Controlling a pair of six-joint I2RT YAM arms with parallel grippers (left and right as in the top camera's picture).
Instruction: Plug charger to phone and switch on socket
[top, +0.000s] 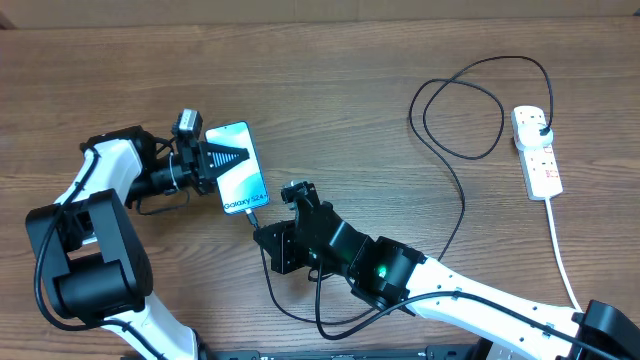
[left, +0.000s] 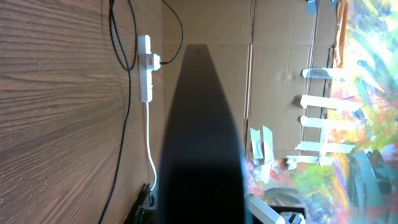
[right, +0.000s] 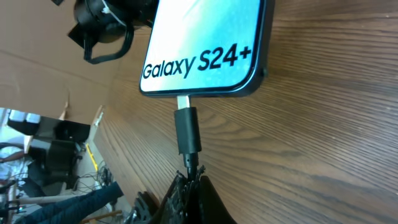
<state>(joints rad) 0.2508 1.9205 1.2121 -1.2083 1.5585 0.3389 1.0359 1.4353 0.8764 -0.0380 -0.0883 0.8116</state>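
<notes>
The phone (top: 240, 170) is held up above the wooden table, its screen lit light blue with "Galaxy S24+" (right: 205, 43). My left gripper (top: 226, 158) is shut on the phone's far end, one black finger (left: 199, 124) lying across the screen. The charger's black connector (right: 187, 130) sits in the phone's bottom port, a little metal tip still showing. My right gripper (right: 193, 182) is shut on the cable just behind the connector (top: 254, 214). The thin black cable (top: 455, 170) loops over to the plug head (top: 541, 128) in the white socket (top: 537, 158) at the right. The socket (left: 145, 71) also shows in the left wrist view.
The socket's white lead (top: 562, 255) runs toward the front right edge. Slack black cable (top: 300, 315) curls under my right arm (top: 400, 275). The left arm's base (top: 230, 353) stands at the front left. Cardboard panels (left: 280, 74) stand beyond the table.
</notes>
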